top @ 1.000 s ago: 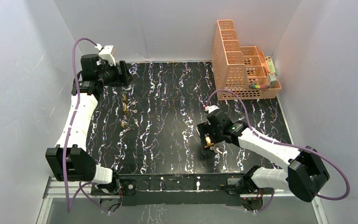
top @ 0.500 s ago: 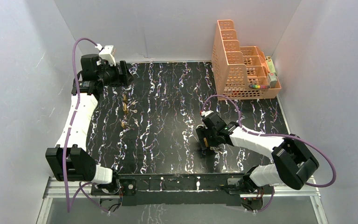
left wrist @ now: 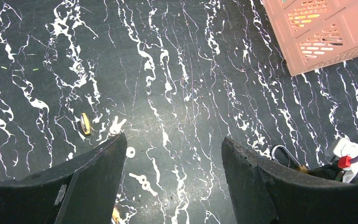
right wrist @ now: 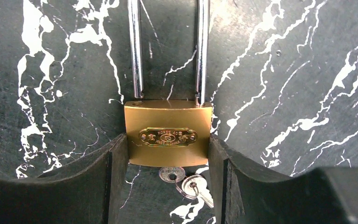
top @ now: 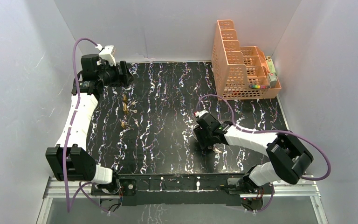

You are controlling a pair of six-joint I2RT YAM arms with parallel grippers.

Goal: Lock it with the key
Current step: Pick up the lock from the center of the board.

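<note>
Brass padlock (right wrist: 168, 139) lies flat at lower centre of the right wrist view, with a key (right wrist: 172, 174) at its bottom edge. The right gripper (right wrist: 167, 148) pinches the body, a finger against each side. That squeeze should probably stay square, so the lock cannot twist as the key turns. The left gripper (left wrist: 172, 142) hangs wide open and empty, upper left overhead. Beyond are the black marbled tabletop (top: 168, 93), an orange basket (top: 242, 70) upper right, and white walls (top: 168, 28).
</note>
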